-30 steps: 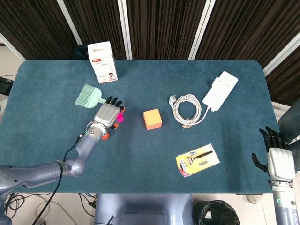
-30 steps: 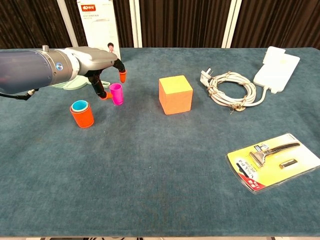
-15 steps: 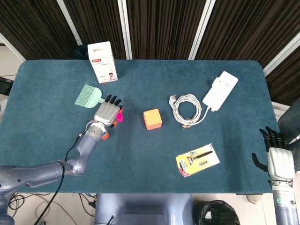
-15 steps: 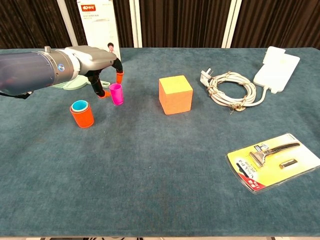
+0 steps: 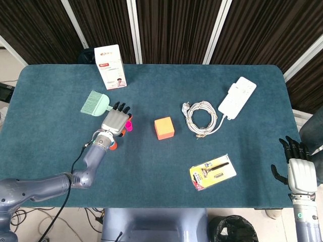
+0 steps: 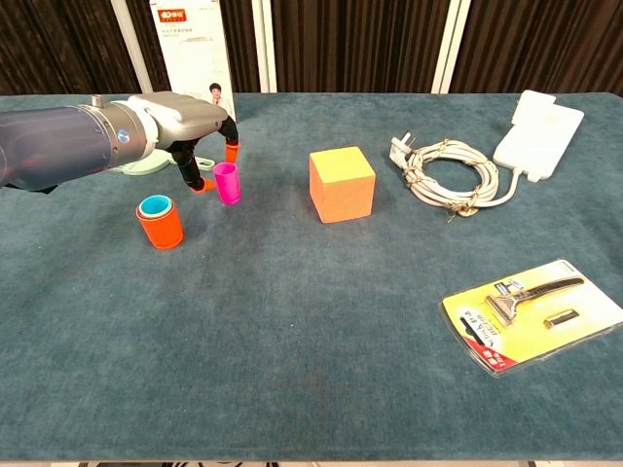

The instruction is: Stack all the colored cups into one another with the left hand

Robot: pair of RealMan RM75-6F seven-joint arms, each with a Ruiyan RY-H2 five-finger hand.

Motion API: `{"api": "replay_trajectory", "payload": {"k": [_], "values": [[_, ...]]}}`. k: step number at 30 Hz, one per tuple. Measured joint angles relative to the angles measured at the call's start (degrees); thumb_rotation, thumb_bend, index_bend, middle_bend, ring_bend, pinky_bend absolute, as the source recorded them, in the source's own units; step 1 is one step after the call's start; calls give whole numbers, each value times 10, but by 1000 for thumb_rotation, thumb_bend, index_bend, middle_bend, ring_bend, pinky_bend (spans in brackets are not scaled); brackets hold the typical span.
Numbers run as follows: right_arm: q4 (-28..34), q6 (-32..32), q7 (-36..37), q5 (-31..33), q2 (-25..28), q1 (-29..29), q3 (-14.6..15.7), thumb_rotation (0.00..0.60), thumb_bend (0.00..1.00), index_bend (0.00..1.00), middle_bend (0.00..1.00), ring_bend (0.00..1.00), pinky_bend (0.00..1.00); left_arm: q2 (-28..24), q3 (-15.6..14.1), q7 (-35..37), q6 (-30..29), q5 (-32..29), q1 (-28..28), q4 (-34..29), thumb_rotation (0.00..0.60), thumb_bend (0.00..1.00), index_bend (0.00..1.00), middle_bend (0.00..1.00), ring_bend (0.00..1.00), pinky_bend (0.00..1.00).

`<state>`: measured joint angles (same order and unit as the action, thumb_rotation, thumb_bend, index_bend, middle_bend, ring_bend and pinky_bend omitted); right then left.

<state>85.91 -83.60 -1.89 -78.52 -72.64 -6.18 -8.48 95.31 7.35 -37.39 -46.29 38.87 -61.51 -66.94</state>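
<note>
**Just above a pink cup, the left hand arches with fingers apart**

Seen from the chest view, the grey metal left hand with orange fingertips hangs over a small magenta plastic cup that stands upright on the teal carpeted surface. One orange fingertip comes down just on the near-left side of the cup and another just behind it, so the cup sits between them; whether either tip touches the cup's wall cannot be told. The fingers are spread and nothing is lifted in them. From the head view most of the cup shows at the same hand's right edge.

Nearer the robot than the hand, and a little to its left, stands an orange plastic cup with a turquoise cup nested inside it, upright and apart from the pink one.

Beyond the hand, touching nothing, lies a mint-green plastic brush, and further back stands a white cardboard box with red print and a portrait. To the hand's right sits an orange cube. Well beyond that lie a coiled white cable with plug and the white rectangular power strip it joins. Far right and near the front edge is a razor in yellow blister packaging.

The dark-fingered right hand hangs off the surface's right front corner, fingers straight and apart, holding nothing.
</note>
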Motion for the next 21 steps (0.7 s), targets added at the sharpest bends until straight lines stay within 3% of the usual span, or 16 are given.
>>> {"api": "replay_trajectory", "payload": {"k": [21], "values": [[-2,2,2,1,-2,-1,0,600,405,128,72,93,68,1,6,20,8,23,7,1,600,363,476,171,0,0]]}}
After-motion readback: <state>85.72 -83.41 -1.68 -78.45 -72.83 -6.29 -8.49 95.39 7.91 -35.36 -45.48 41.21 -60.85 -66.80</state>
